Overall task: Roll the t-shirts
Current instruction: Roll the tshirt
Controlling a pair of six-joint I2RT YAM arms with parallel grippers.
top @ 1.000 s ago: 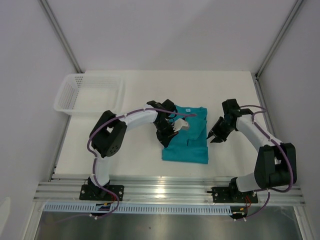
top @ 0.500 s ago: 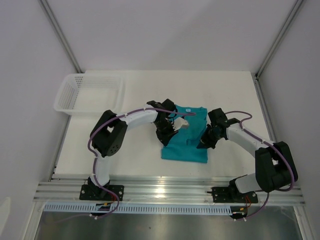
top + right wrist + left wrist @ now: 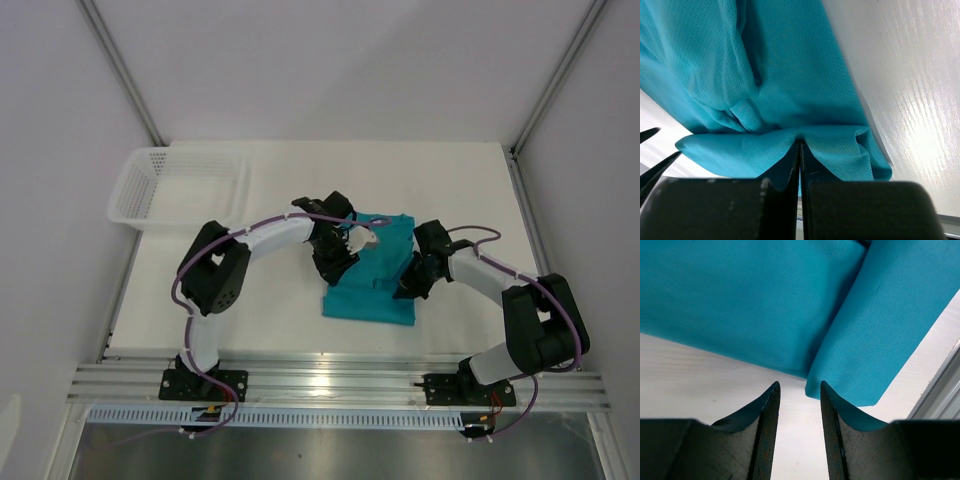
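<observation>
The teal t-shirt (image 3: 372, 272) lies folded into a compact rectangle on the white table, collar end away from the arms. My left gripper (image 3: 338, 263) is at its left edge. In the left wrist view the gripper (image 3: 799, 390) is open, with only bare table between the fingers and the t-shirt's (image 3: 765, 300) folded edge just ahead of the tips. My right gripper (image 3: 408, 284) is at the t-shirt's right edge. In the right wrist view the gripper (image 3: 800, 144) is shut on a pinched fold of the t-shirt (image 3: 785, 75), and the fabric puckers around the tips.
A white mesh basket (image 3: 128, 186) stands at the back left of the table. An aluminium rail (image 3: 330, 380) runs along the near edge by the arm bases. Grey walls close in the sides and back.
The right gripper moved left from beside the t-shirt onto its right edge and shut on the fabric. The left gripper's jaws have opened at the left edge.
</observation>
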